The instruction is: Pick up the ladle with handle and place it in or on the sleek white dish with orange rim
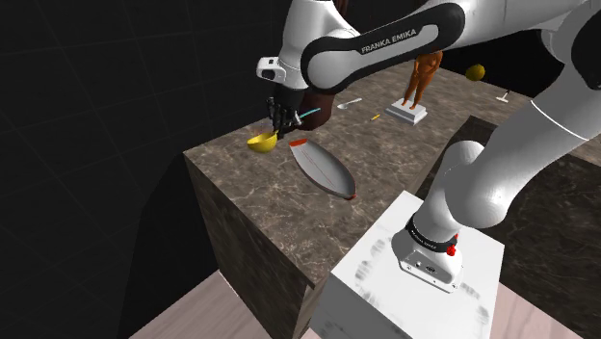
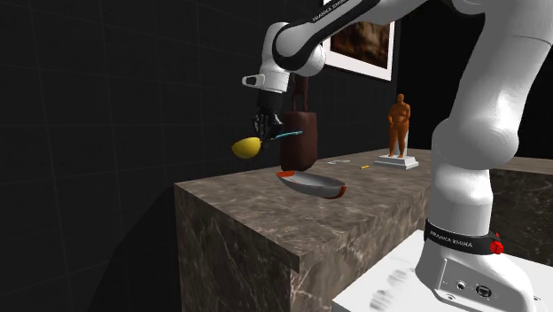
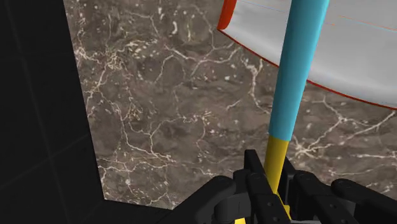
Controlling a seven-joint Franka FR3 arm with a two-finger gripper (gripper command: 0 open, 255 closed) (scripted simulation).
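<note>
hand (image 1: pixel 280 120) grips ladle (image 1: pixel 262 143) handle (yellow bowl just beside), near dish (image 1: pixel 323 171).

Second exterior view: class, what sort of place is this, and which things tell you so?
Likely a room in a house, perhaps a display corner: a dark veined stone counter, an orange figurine on a white base, and a framed picture on the wall.

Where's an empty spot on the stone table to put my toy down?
Bare stone lies between the white dish and the near edge of the table, and between the dish and the orange statue. It is crowded around the statue, with small bits lying about, and where the claw holds the ladle.
</note>
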